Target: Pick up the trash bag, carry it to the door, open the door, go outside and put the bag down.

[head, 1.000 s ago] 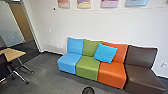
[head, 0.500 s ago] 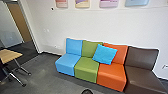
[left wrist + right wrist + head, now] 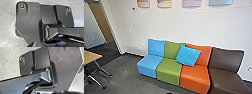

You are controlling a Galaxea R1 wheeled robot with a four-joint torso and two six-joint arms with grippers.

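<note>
At the upper left of the head view is a doorway with a pale frame (image 3: pixel 109 30), and a brown panel (image 3: pixel 102 23) stands beyond it. Both wrist views show the robot's own dark plate and jointed bar. In the right wrist view, a dark, soft-edged shape (image 3: pixel 75 93) reaches in; I cannot tell what it is. How either gripper stands cannot be made out.
A row of joined seats, blue (image 3: pixel 149 65), green (image 3: pixel 169 71), orange (image 3: pixel 195 78) and brown (image 3: pixel 227 78), runs along the white wall. On it leans a bright blue pillow (image 3: pixel 188 55). A wooden table (image 3: pixel 91 57) with metal legs is at the left.
The whole head picture has shifted as the camera moved. The seats look slightly larger, the table has slid further left, and a dark round thing low in the middle has mostly dropped out.
</note>
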